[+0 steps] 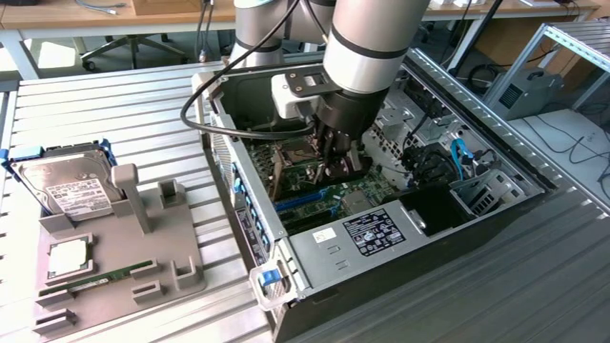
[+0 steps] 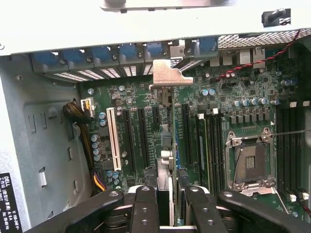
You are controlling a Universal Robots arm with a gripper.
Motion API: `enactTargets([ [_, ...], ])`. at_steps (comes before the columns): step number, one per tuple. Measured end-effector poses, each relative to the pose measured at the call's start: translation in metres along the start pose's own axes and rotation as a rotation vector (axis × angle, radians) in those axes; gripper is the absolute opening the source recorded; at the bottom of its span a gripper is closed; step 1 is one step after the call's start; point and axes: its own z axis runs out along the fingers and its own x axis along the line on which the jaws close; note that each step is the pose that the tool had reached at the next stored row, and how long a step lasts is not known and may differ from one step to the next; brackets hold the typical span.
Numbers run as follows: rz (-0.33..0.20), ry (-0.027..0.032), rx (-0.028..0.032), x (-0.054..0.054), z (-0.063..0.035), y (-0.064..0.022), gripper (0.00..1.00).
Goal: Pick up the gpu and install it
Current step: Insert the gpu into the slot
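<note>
The hand [image 2: 169, 206] is closed on the gpu [image 2: 167, 145], its two fingers [image 2: 144, 208] clamping the card's near edge. The card stands on edge, seen end-on, its long axis running straight away from the hand toward its silver end bracket [image 2: 170, 75], which sits at the far row of blue slot latches [image 2: 126, 51]. It hangs directly over the motherboard [image 2: 243, 126], among the black expansion slots and right of the white slot [image 2: 114, 138], inside the open computer case [image 1: 448, 236] on the slatted surface [image 1: 114, 107].

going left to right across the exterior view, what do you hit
hard drive → grey fixture tray → blue latch tab on the case's corner → hand holding the gpu inside the open computer case → grey box on the floor
</note>
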Motion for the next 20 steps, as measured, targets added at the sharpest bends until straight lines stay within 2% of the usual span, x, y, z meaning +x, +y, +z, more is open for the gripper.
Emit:
enactTargets([
  [20,0.0,0.0003,0.0,-0.0003,0.0084,-0.0002,0.27],
])
